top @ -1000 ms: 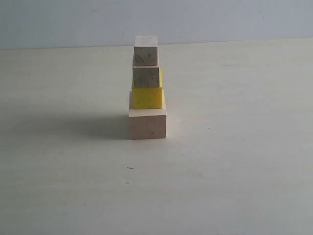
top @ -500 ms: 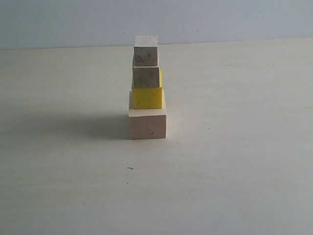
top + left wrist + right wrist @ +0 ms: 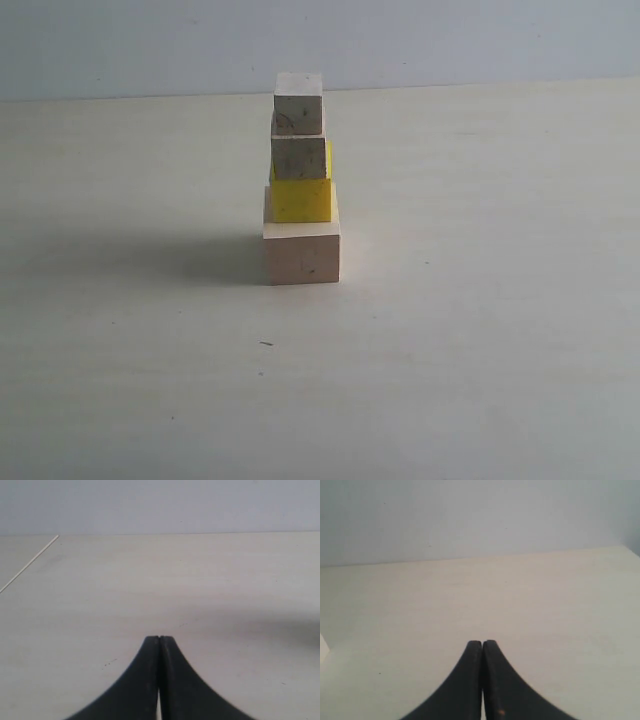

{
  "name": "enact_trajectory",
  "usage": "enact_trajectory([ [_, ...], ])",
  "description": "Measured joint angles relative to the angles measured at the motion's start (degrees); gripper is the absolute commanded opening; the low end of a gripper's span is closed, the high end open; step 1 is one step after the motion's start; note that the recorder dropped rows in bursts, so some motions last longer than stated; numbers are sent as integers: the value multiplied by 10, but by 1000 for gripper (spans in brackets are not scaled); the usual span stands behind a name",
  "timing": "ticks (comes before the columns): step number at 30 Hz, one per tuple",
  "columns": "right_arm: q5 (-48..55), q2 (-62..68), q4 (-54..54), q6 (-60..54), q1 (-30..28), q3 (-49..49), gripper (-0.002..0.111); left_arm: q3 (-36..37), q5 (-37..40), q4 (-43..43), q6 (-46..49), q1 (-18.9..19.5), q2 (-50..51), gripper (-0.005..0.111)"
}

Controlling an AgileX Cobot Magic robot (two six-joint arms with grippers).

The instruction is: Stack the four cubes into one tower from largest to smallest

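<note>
A: Once built 4 high like this, needs little more. Upright tower [image 3: 300,180], near the middle of the table [image 3: 480,330], towards the far wall.

B: Order, bottom to top?

A: Large pale wood cube [image 3: 301,255] on the table, yellow cube [image 3: 300,200] on that, then 2 small ones: lower small cube [image 3: 298,158] and top small cube [image 3: 299,110]. Narrowing upward, as asked.

B: Square?

A: Not quite. Lower small cube a shade left of centre, with a strip of yellow showing at its right edge. Top small cube nearly flush above it. No lean to be seen.

B: Grippers?

A: Neither visible in the wide view, so well apart from the stack. Left gripper [image 3: 159,639] pinched closed on nothing, over bare table. Right gripper [image 3: 482,642] likewise closed and empty.

B: Step in hand?

A: Judging by that, stacking done, nothing left to place, both arms drawn back.

B: Next move?

A: Probably none beyond keeping clear. If tidying the offsets, calls for a light approach from above, gripping only the top 2, without nudging the yellow cube below.
</note>
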Motion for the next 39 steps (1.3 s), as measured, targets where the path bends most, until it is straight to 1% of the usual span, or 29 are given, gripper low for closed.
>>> enact_trajectory([
  [4,-9,-41,-2,4,-13,60,0,0,0,0,0,0,0,0],
  [8,-20,-54,-2,6,-13,93,0,0,0,0,0,0,0,0],
  [13,-37,-58,-2,1,-13,93,0,0,0,0,0,0,0,0],
  [39,-37,-58,-2,-8,-13,93,0,0,0,0,0,0,0,0],
])
